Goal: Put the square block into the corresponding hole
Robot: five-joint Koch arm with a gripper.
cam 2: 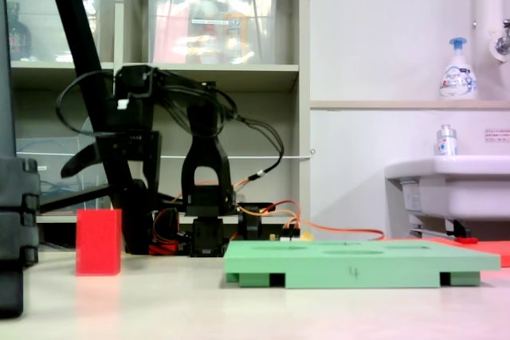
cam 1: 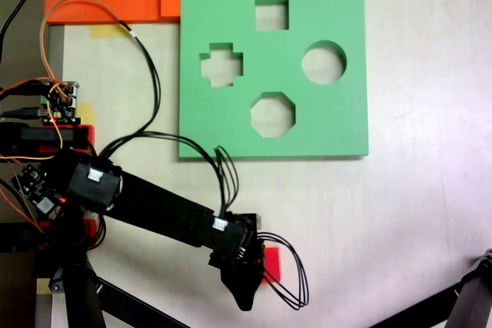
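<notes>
Hovering over the small bright red foam cube (cam 1: 272, 263) at the first exterior view's lower centre, seemingly to grasp it, the black gripper (cam 1: 244, 286) hides its jaws, leaving the green foam board's square cutout (cam 1: 271, 14) empty near the top.

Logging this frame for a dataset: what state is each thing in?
Red foam cube: upright on the table, outside the board.
Green foam board: flat on the table.
Square cutout: empty.
Cross, round and octagonal cutouts: empty.
Gripper: over the cube; jaws unclear.
</notes>
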